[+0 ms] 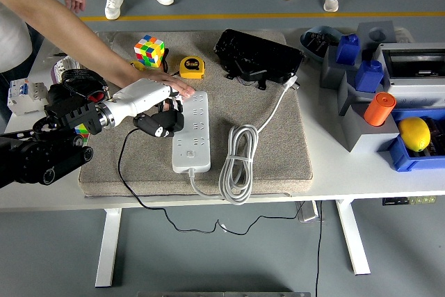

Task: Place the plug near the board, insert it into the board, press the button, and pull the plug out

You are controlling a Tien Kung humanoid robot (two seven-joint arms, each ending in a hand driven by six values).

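A white power strip (192,132) lies lengthwise on a grey mat (278,151), its white cable coiled (237,161) to its right. My left hand (161,113) reaches in from the left and is shut on a black plug (154,124), held at the strip's left edge near its middle. The plug's thin black cord (125,172) trails down over the table's front edge. A person's hand (174,85) rests flat on the far end of the strip, just above my hand. My right arm is out of view.
A Rubik's cube (149,51), a yellow tape measure (192,67) and a black case (257,55) sit at the back of the mat. Blue and grey bins with an orange cylinder (379,108) and a lemon (414,133) stand at right. Electrical parts (21,95) lie at left.
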